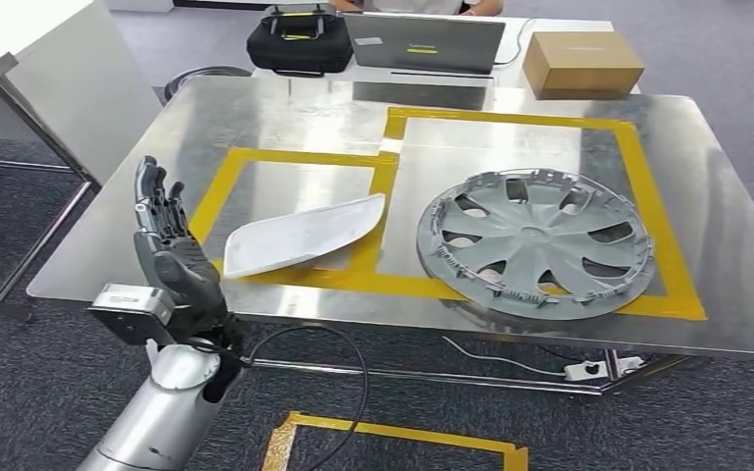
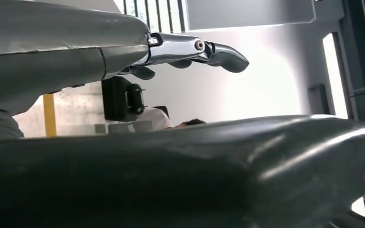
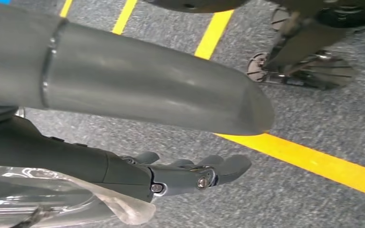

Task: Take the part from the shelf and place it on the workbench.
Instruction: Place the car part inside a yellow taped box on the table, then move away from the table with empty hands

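Observation:
A white curved plastic part (image 1: 299, 235) lies flat on the steel workbench (image 1: 285, 118), across the yellow tape of the left marked box. My left hand (image 1: 167, 250) stands just left of it at the bench's near left edge, fingers stretched up and apart, holding nothing and a small gap away from the part. In the left wrist view its fingers (image 2: 199, 50) are straight and spread from the thumb. My right hand (image 3: 185, 173) hangs over grey carpet with fingers extended and nothing in them; a clear plastic film (image 3: 52, 199) sits by its wrist.
A grey wheel cover (image 1: 535, 240) lies in the right taped box. Behind the bench stand a black bag (image 1: 299, 41), a laptop (image 1: 422, 41) with a person behind it, and a cardboard box (image 1: 581, 61). A white table (image 1: 49, 69) is at the far left.

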Action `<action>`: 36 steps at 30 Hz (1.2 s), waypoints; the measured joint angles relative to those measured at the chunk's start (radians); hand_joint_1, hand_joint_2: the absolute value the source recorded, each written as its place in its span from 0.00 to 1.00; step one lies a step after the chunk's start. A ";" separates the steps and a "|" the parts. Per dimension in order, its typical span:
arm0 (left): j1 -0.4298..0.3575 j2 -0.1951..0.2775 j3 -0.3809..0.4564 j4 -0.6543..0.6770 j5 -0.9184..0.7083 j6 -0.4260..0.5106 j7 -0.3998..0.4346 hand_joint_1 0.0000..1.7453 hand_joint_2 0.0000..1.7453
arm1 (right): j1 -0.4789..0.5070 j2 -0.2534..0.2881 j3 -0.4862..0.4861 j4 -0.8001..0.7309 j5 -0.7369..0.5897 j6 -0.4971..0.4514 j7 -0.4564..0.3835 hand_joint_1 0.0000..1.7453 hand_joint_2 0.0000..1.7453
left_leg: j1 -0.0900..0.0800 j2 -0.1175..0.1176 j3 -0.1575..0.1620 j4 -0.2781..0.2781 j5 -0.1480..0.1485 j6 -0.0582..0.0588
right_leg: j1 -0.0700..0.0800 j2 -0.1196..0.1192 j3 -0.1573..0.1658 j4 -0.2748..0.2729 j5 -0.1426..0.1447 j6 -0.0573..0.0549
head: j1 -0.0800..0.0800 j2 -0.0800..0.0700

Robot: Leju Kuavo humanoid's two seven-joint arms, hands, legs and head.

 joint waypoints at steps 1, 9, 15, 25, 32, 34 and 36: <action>0.008 -0.002 0.001 -0.002 0.008 0.003 -0.007 0.00 0.00 | -0.001 0.001 -0.002 0.000 0.000 0.000 -0.001 0.00 0.00 | -0.002 0.000 -0.003 0.004 0.000 -0.005 | 0.001 0.002 0.008 -0.013 -0.001 -0.005 | 0.001 0.000; 0.039 -0.005 0.003 -0.002 0.019 0.011 -0.018 0.00 0.00 | -0.001 0.005 -0.006 0.000 -0.003 0.000 0.000 0.00 0.00 | 0.005 0.001 -0.089 0.259 -0.167 -0.037 | 0.002 -0.005 -0.017 -0.014 0.027 -0.050 | -0.007 0.000; 0.047 -0.013 0.004 0.000 0.019 0.012 -0.018 0.00 0.00 | -0.001 0.008 -0.006 0.000 -0.004 -0.001 0.000 0.00 0.00 | -0.002 0.001 0.081 0.013 -0.080 -0.014 | 0.008 -0.005 -0.053 -0.013 0.064 -0.037 | -0.006 0.000; 0.064 -0.029 0.000 0.009 0.005 0.022 -0.018 0.00 0.00 | -0.001 0.009 -0.012 0.000 -0.007 -0.004 0.000 0.00 0.00 | -0.005 0.009 0.010 -0.029 0.014 0.022 | 0.001 -0.004 -0.134 0.248 -0.117 0.011 | 0.005 0.000; 0.071 -0.029 0.003 0.013 -0.006 0.035 -0.017 0.00 0.00 | -0.006 0.009 -0.012 0.000 -0.007 -0.006 0.000 0.00 0.00 | -0.008 0.010 -0.060 -0.001 0.064 -0.007 | 0.001 -0.001 0.115 -0.042 -0.065 0.002 | 0.007 0.000; 0.072 -0.029 0.003 0.013 -0.008 0.037 -0.017 0.00 0.00 | -0.004 0.010 -0.012 0.000 -0.007 -0.006 0.000 0.00 0.00 | -0.006 0.009 -0.062 0.000 0.074 -0.017 | 0.002 -0.003 0.102 -0.044 -0.061 -0.016 | 0.007 0.000; 0.074 -0.028 0.004 0.013 -0.008 0.038 -0.016 0.00 0.00 | -0.003 0.011 -0.013 0.000 -0.007 -0.006 0.001 0.00 0.00 | -0.003 0.008 -0.073 0.028 0.033 -0.029 | 0.001 -0.007 0.087 -0.045 -0.044 -0.036 | 0.004 0.000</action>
